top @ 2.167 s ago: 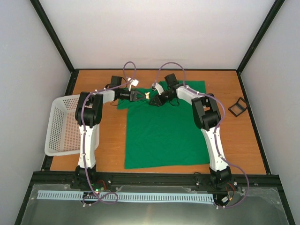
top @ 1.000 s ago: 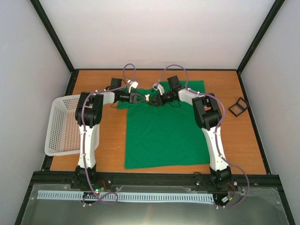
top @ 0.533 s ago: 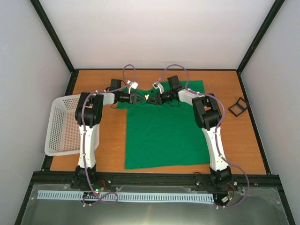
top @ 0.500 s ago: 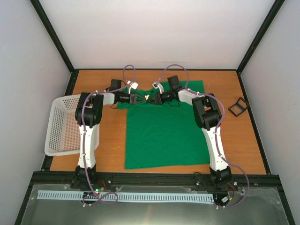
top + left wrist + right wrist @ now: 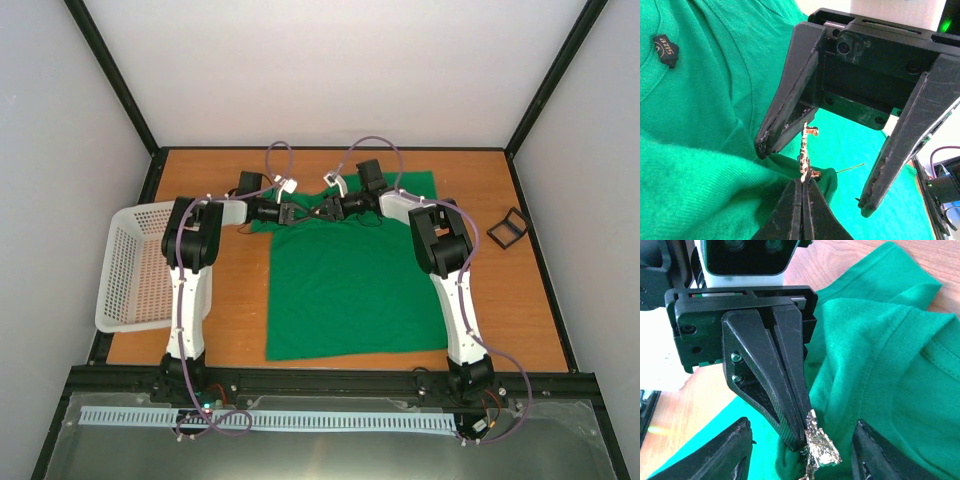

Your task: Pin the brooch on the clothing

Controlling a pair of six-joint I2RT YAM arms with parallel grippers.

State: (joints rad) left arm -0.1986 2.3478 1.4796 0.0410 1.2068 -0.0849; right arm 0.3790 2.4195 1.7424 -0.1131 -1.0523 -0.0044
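Observation:
The clothing (image 5: 345,290), a green T-shirt, lies flat on the table with its collar at the far end. My left gripper (image 5: 803,182) is shut on the brooch (image 5: 807,152), a small crinkled silvery ornament, and holds it upright against a raised fold of the clothing (image 5: 700,190) near the collar. A thin pin (image 5: 850,169) pokes out of the fold. My right gripper (image 5: 322,211) faces the left one with its jaws open on either side of the brooch (image 5: 821,450); its fingers (image 5: 785,120) do not touch it.
A white mesh basket (image 5: 135,265) sits at the table's left edge. A small black square frame box (image 5: 508,228) lies at the right. A black size label (image 5: 665,50) shows inside the collar. Both arms reach to the far middle.
The two grippers have drawn closer together over the collar. The right gripper has slid left, so its open jaws straddle the brooch held by the left gripper.

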